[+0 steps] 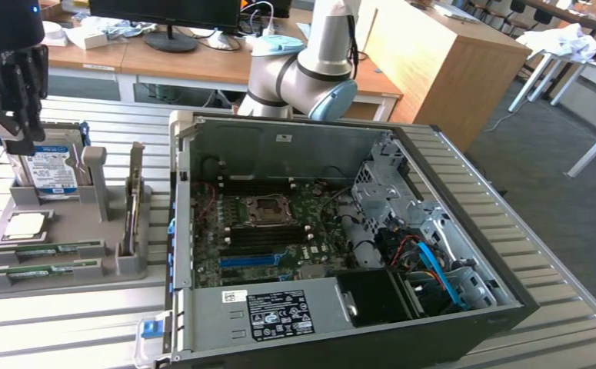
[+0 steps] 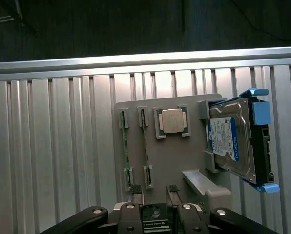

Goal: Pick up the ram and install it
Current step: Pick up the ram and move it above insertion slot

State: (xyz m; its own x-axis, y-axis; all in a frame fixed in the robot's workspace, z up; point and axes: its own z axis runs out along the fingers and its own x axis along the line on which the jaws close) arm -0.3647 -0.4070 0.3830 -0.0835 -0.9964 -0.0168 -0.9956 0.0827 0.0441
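Observation:
Two green ram sticks [image 1: 46, 247] [image 1: 41, 269] lie side by side in slots of a grey holder tray [image 1: 72, 288] at the exterior view's left. From the wrist view the same ram sticks [image 2: 122, 151] [image 2: 145, 148] run lengthwise on the tray [image 2: 135, 109]. My gripper [image 1: 15, 134] hangs well above the tray's far end, near the hard drive, touching nothing. In the wrist view the gripper [image 2: 155, 195] has its two fingertips apart, open, with nothing between them.
The tray also holds a blue-labelled hard drive [image 2: 233, 139], upright in its slot, and a square silver processor [image 2: 171, 121]. An open computer case [image 1: 462, 223] with its motherboard [image 1: 267, 231] exposed lies beside the tray on the slatted metal table [image 1: 61, 330]. The arm's base [image 1: 303, 77] stands behind the case.

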